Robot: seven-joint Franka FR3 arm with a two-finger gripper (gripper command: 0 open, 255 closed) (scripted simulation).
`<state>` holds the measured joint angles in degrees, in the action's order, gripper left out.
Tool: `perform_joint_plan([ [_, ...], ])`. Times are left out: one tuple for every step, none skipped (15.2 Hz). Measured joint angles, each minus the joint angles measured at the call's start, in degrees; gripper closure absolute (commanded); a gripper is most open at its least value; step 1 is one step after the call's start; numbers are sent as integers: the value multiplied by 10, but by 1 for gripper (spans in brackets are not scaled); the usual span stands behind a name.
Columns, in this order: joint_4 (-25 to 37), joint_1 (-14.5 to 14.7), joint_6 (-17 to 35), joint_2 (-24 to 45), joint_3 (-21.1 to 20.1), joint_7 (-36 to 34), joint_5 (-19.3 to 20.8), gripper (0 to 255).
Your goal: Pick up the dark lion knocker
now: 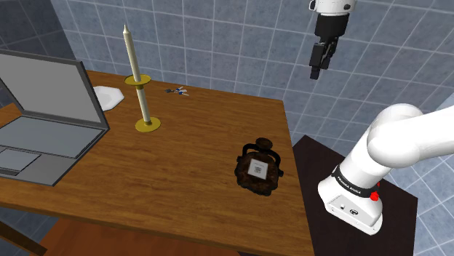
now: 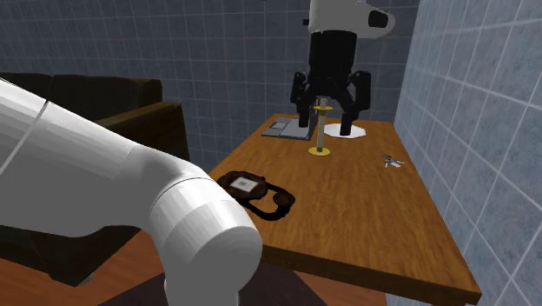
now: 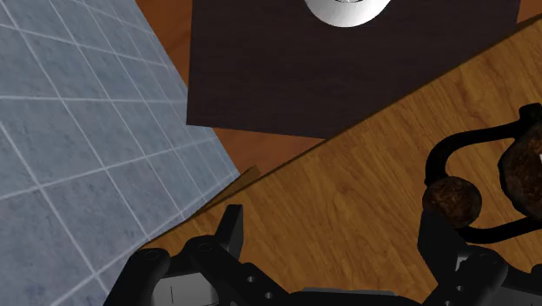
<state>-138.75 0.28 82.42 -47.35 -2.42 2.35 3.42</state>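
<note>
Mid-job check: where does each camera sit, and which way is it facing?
Shoulder view: beside the stand, looking down across the table at the lion knocker; the arm and raised hand show.
Second exterior view: behind the arm's white link, looking along the table toward the laptop.
Wrist view: on the hand, looking down at the table edge; open fingers show.
All three share the knocker.
</note>
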Motion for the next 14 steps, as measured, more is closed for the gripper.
perform_joint_plan([
  [0,0,0,0,0,0,0,0],
  [-10,1,9,-3,-3,-5,-4,0],
  [-26,3,24,-6,-8,-13,-11,0],
  [-41,6,38,-11,-13,-21,-19,0],
  [-60,8,56,-15,-18,-29,-26,0],
  [-78,12,69,-25,-26,-40,-36,0],
  [-99,16,89,-29,-32,-49,-45,0],
  [-112,20,106,-29,-41,-60,-55,0],
  [-124,24,126,-25,-49,-70,-65,0],
  [-141,28,145,-28,-55,-78,-73,0],
  [-159,32,166,-29,-63,-87,-83,0],
  [-174,37,188,-28,-71,-96,-93,0],
  [-185,40,210,-22,-78,-103,-101,0],
  [-199,46,233,-17,-88,-114,-112,0],
])
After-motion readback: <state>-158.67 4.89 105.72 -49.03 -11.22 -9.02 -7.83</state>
